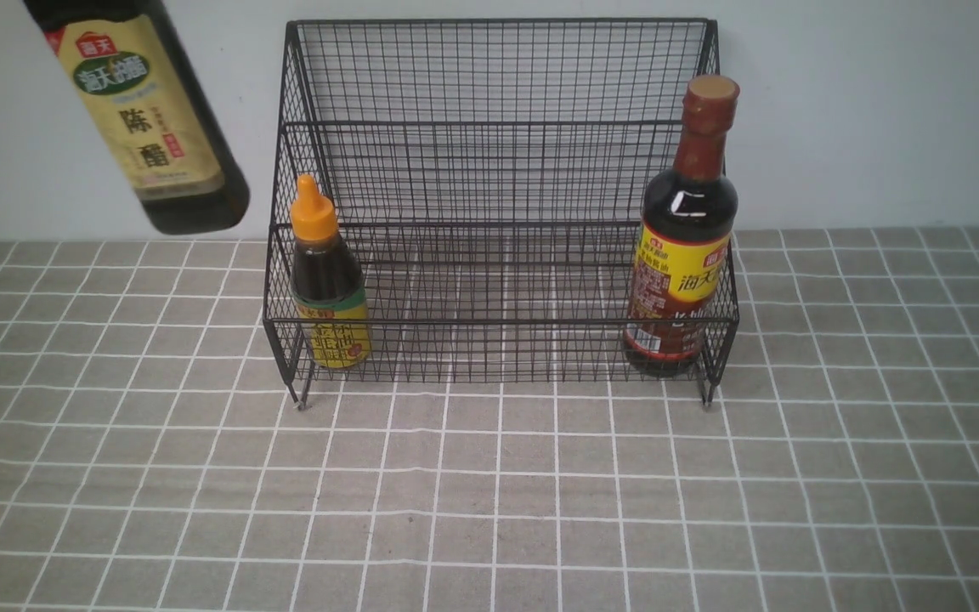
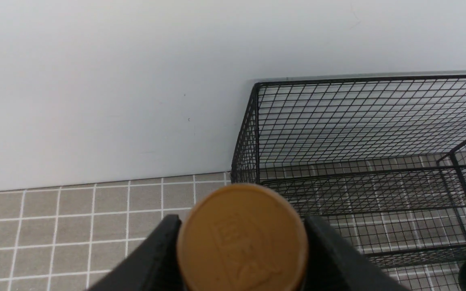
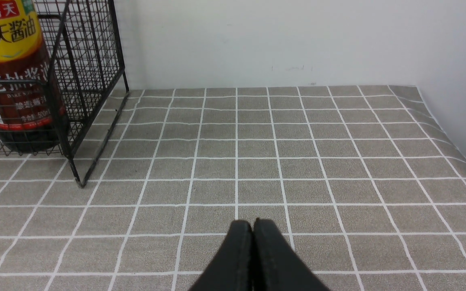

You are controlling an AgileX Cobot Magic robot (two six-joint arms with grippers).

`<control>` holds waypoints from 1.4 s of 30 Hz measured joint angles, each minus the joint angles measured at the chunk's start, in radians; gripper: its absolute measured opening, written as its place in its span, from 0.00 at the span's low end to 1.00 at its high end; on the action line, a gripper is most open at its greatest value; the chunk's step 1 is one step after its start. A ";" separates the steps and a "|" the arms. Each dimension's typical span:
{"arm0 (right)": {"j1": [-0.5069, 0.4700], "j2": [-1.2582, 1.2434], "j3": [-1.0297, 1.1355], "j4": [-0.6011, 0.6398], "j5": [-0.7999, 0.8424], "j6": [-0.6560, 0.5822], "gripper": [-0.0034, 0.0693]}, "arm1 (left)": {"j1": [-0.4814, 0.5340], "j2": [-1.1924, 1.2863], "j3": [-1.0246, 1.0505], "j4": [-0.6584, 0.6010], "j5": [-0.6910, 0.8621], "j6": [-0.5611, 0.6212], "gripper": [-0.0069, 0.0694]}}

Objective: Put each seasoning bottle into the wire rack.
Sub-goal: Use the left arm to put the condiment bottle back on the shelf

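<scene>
The black wire rack [image 1: 498,127] stands against the back wall. The small orange-nozzled bottle [image 1: 326,276] stands at the left end of its lower tier, and the tall brown-necked bottle [image 1: 687,229] at the right end. The beige-label bottle [image 1: 149,110] hangs tilted in the air, up and left of the rack. In the left wrist view my left gripper [image 2: 242,238] is shut on its gold cap [image 2: 242,238], with the rack [image 2: 362,121] beside it. My right gripper [image 3: 252,226] is shut and empty over the cloth, right of the rack [image 3: 91,60] and the brown-necked bottle [image 3: 10,72].
A grey checked cloth [image 1: 489,493] covers the table. A white wall [image 1: 880,110] runs behind the rack. In the right wrist view the cloth's edge [image 3: 443,129] meets a side wall at the far right.
</scene>
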 joint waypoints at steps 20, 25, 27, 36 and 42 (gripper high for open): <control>0.000 0.000 0.000 0.000 0.000 0.000 0.03 | -0.133 0.079 0.000 -0.035 -0.253 0.000 0.52; 0.000 0.000 0.000 0.000 0.000 0.000 0.03 | -0.174 0.111 0.000 -0.022 -0.311 0.000 0.52; 0.000 0.000 0.000 0.000 0.000 0.000 0.03 | -0.190 0.124 0.000 -0.015 -0.327 0.000 0.52; 0.000 0.000 0.000 0.000 0.000 0.000 0.03 | -0.218 0.178 0.000 0.009 -0.315 0.000 0.52; 0.000 0.000 0.000 0.000 0.000 0.000 0.03 | -0.218 0.194 0.000 0.073 -0.282 -0.001 0.52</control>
